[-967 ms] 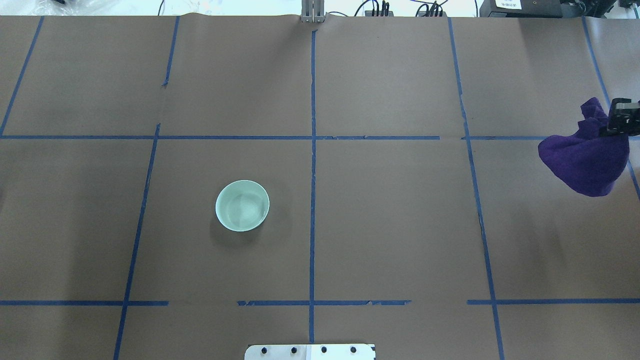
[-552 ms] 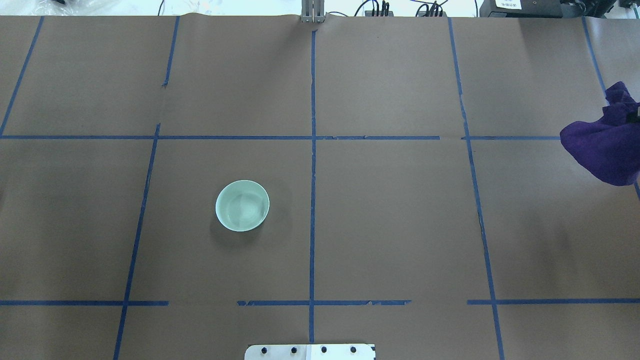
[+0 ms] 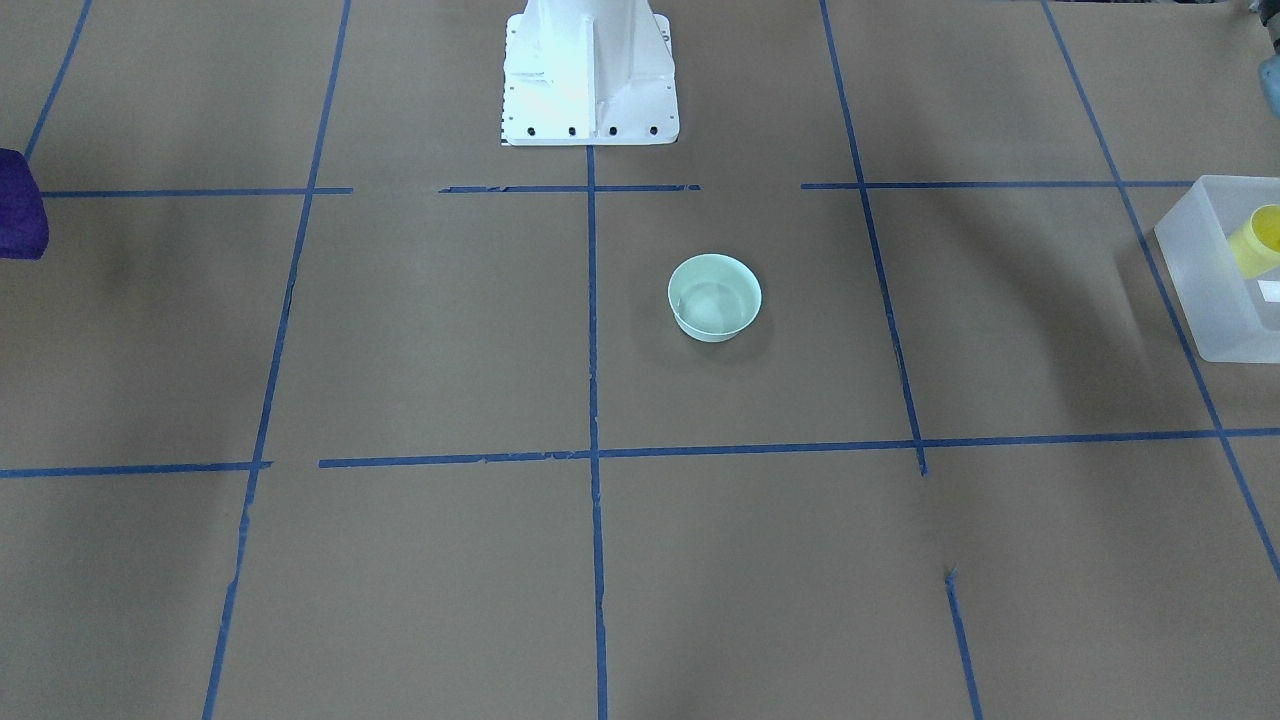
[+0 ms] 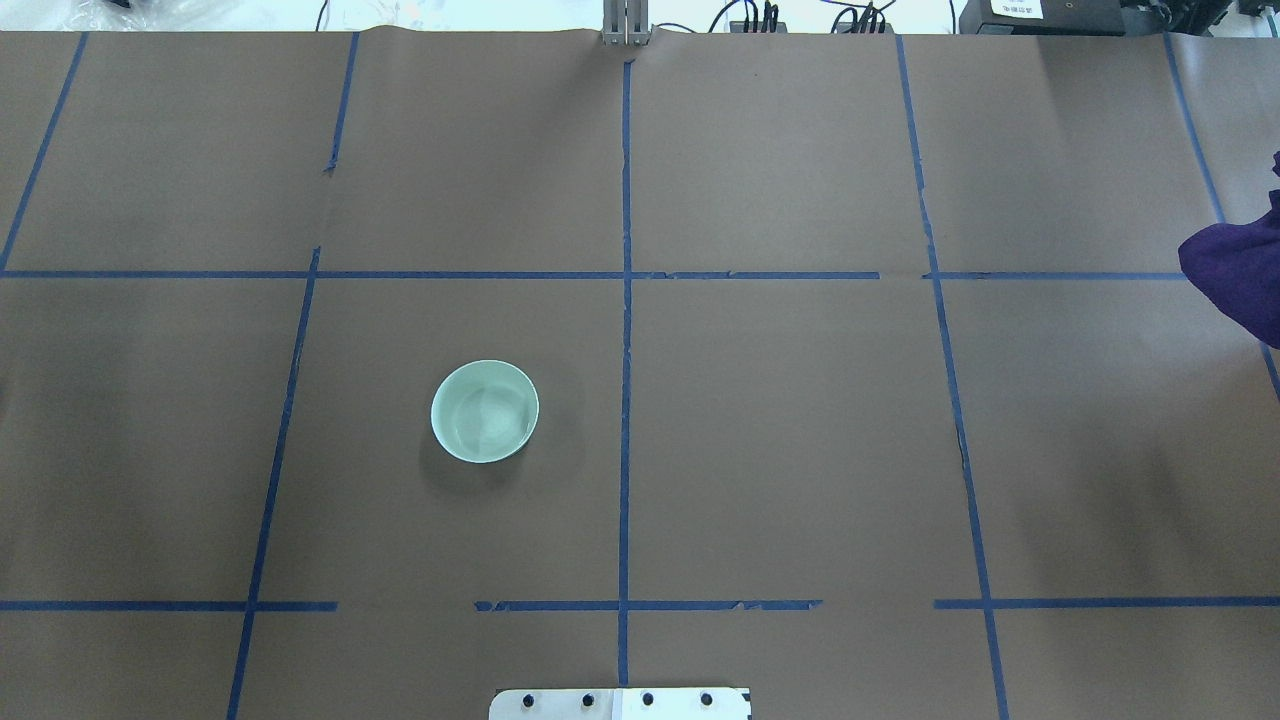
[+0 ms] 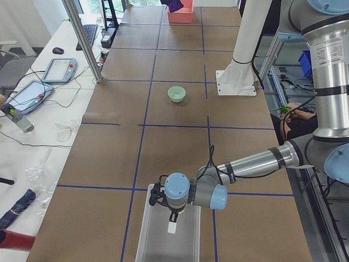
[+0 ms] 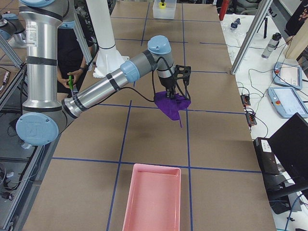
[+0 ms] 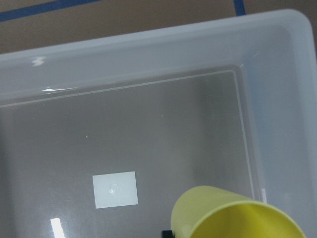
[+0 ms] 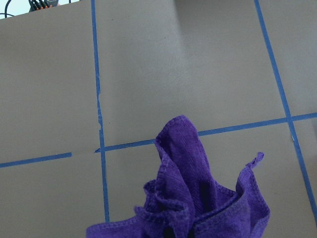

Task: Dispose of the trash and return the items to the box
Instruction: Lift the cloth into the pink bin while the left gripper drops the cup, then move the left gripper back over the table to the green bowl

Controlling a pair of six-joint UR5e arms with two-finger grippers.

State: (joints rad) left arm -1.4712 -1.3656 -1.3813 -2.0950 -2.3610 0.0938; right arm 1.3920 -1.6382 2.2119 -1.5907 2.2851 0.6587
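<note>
My left gripper (image 5: pixel 172 214) hangs over the box (image 3: pixel 1205 300), a frosted translucent bin at the table's end. It is shut on the yellow cup (image 7: pixel 233 215), which is tilted just inside the box (image 7: pixel 148 39) above its white label (image 7: pixel 115 189). The cup also shows in the front-facing view (image 3: pixel 1262 238). My right gripper (image 6: pixel 169 94) is shut on a purple cloth (image 6: pixel 172 105) and holds it above the table. The cloth shows at the right edge of the overhead view (image 4: pixel 1238 280) and in the right wrist view (image 8: pixel 198 198).
A pale green bowl (image 4: pixel 485 411) stands alone left of the table's middle. A pink tray (image 6: pixel 153 202) sits at the table's end on my right, beyond the cloth. Blue tape lines cross the brown table. The white base plate (image 3: pixel 588 70) is at my edge.
My right gripper has carried the purple cloth further right; the gripper has left the overhead view and only part of the cloth shows. The bowl has not moved.
</note>
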